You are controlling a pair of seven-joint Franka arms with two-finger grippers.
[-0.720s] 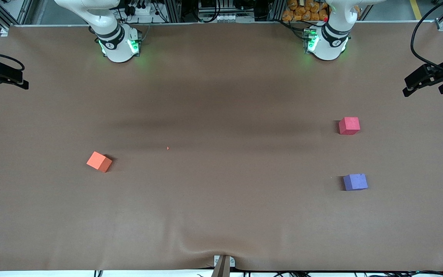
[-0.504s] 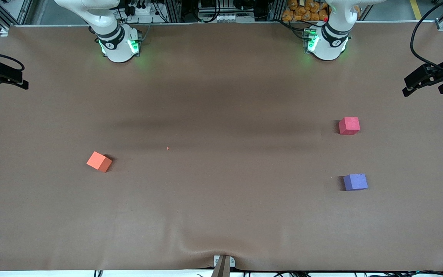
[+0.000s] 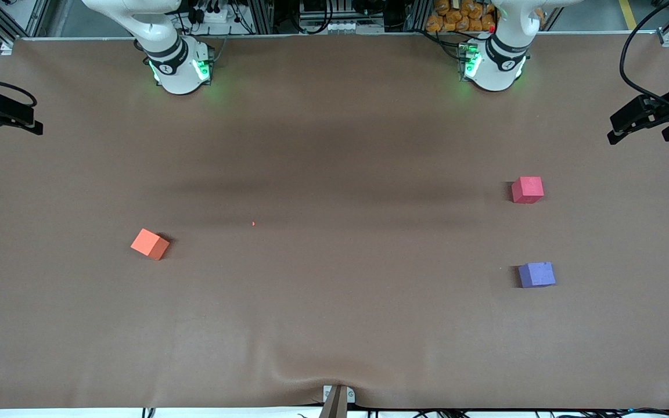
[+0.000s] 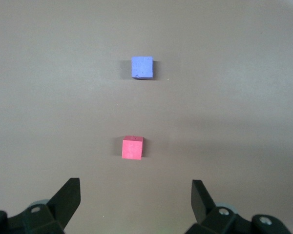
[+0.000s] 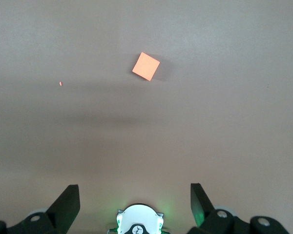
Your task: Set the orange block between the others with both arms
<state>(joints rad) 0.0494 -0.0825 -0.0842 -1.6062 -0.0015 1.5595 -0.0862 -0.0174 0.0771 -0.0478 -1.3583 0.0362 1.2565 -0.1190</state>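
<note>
The orange block [image 3: 150, 244] lies alone toward the right arm's end, well apart from the red-pink cube [image 3: 527, 190] and purple-blue cube [image 3: 536, 274]. Both the right gripper [image 5: 135, 202] and left gripper [image 4: 136, 197] hang high, fingers spread, empty. The right one should descend turned to match the block's rotated sides.

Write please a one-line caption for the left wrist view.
Open left pincer high above the brown table, red-pink cube and purple-blue cube below, apart.

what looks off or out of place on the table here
Mostly tidy. A tiny orange speck lies on the table cloth, looking like a crumb, and the orange block sits turned cornerwise, unlike the squarely set pink block and purple block.
</note>
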